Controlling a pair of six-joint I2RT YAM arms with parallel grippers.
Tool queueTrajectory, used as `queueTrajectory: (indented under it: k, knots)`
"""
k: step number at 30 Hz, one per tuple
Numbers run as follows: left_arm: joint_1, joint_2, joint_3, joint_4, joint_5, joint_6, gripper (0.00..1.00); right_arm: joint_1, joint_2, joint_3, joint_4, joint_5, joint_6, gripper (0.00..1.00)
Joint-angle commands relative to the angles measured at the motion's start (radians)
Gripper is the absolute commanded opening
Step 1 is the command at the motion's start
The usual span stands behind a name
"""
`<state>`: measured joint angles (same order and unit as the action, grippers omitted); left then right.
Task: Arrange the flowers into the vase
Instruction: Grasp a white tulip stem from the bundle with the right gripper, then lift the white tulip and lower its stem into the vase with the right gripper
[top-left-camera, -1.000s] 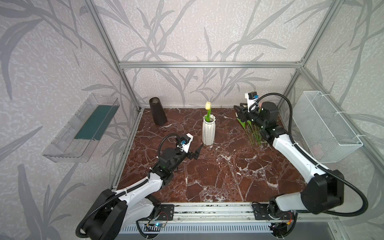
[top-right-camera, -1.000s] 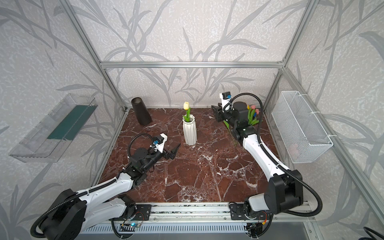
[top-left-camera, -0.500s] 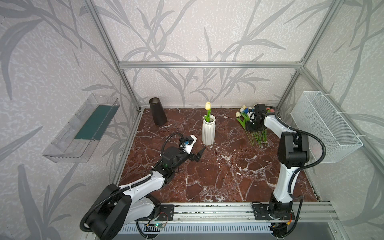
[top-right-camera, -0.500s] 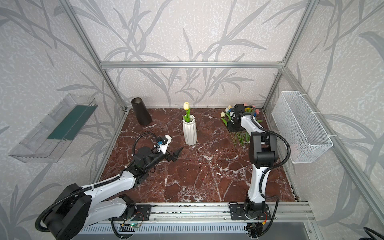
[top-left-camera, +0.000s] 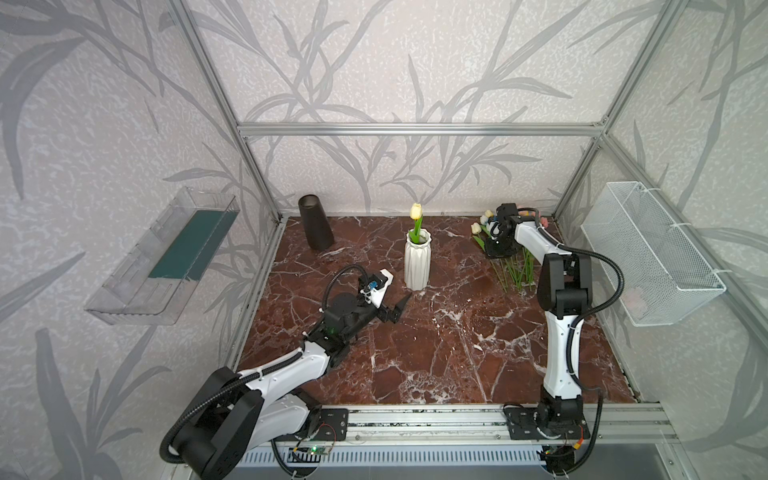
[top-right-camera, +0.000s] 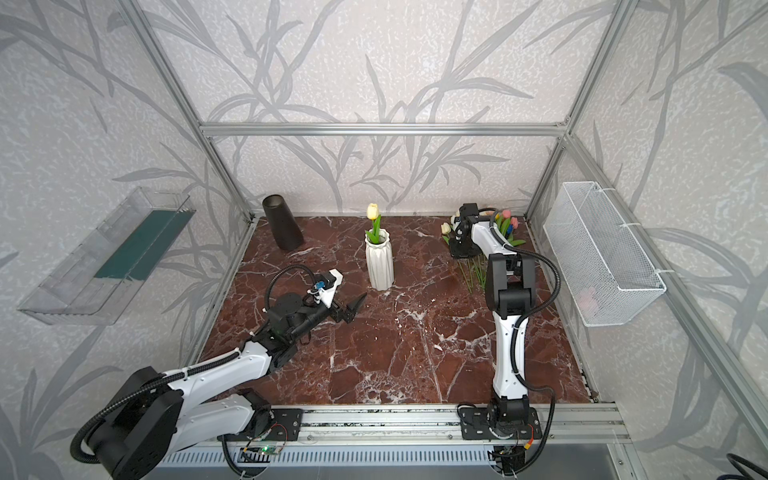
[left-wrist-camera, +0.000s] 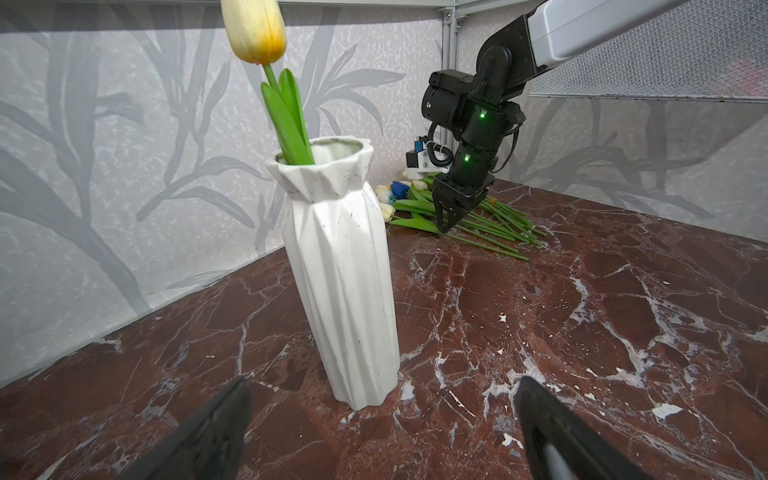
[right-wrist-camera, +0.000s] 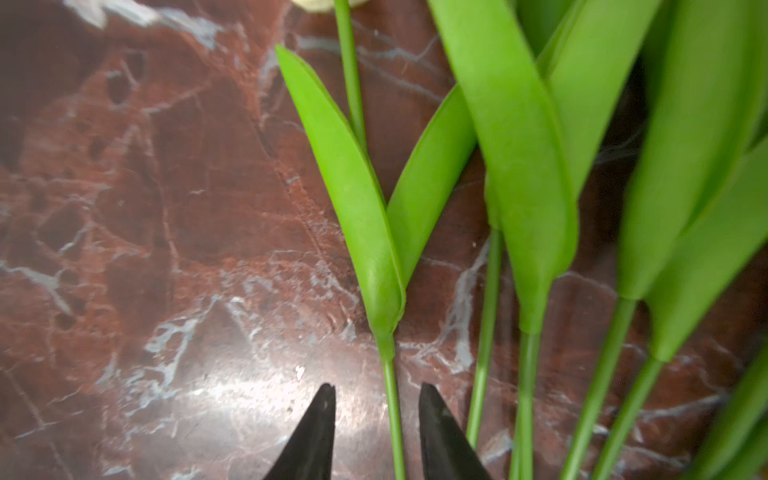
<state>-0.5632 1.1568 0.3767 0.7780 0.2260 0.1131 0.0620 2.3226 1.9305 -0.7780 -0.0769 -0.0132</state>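
A white faceted vase (top-left-camera: 417, 266) (top-right-camera: 379, 266) (left-wrist-camera: 340, 270) stands mid-table with one yellow-cream tulip (top-left-camera: 415, 212) (left-wrist-camera: 255, 31) upright in it. The other flowers (top-left-camera: 513, 268) (top-right-camera: 473, 270) (left-wrist-camera: 494, 222) lie in a pile at the back right, heads toward the rear wall. My right gripper (top-left-camera: 496, 253) (top-right-camera: 461, 253) (left-wrist-camera: 446, 224) (right-wrist-camera: 377, 390) points down into that pile. It is open, its narrow gap straddling one green stem (right-wrist-camera: 392, 415) just below the leaves, with space on both sides. My left gripper (top-left-camera: 399, 308) (top-right-camera: 353, 308) (left-wrist-camera: 384, 384) is wide open, raised and just in front of the vase, holding nothing.
A black tapered vase (top-left-camera: 316, 224) (top-right-camera: 282, 224) stands at the back left corner. A white wire basket (top-left-camera: 648, 253) hangs on the right wall and a clear tray (top-left-camera: 166, 257) on the left wall. Metal frame posts edge the marble floor (top-left-camera: 436, 353).
The right arm has swung upright and tipped its gripper down onto the flower pile. The left arm has hardly moved.
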Motion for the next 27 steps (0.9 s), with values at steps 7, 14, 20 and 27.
queueTrajectory:
  k: [7,14,20,27]
  knots:
    - [-0.005,-0.009,-0.006,0.045,-0.017,0.015,0.99,0.007,0.113,0.114,-0.117,0.007,-0.018,0.2]
    - [-0.006,-0.025,-0.014,0.038,-0.033,0.023,0.99,0.046,0.071,0.091,-0.103,-0.023,-0.056,0.06]
    - [-0.006,-0.049,-0.04,0.075,-0.054,0.004,0.99,0.07,-0.096,-0.083,0.077,-0.186,-0.042,0.01]
    - [-0.006,-0.077,-0.051,0.093,-0.066,-0.007,1.0,0.093,-0.401,-0.383,0.371,-0.333,0.051,0.0]
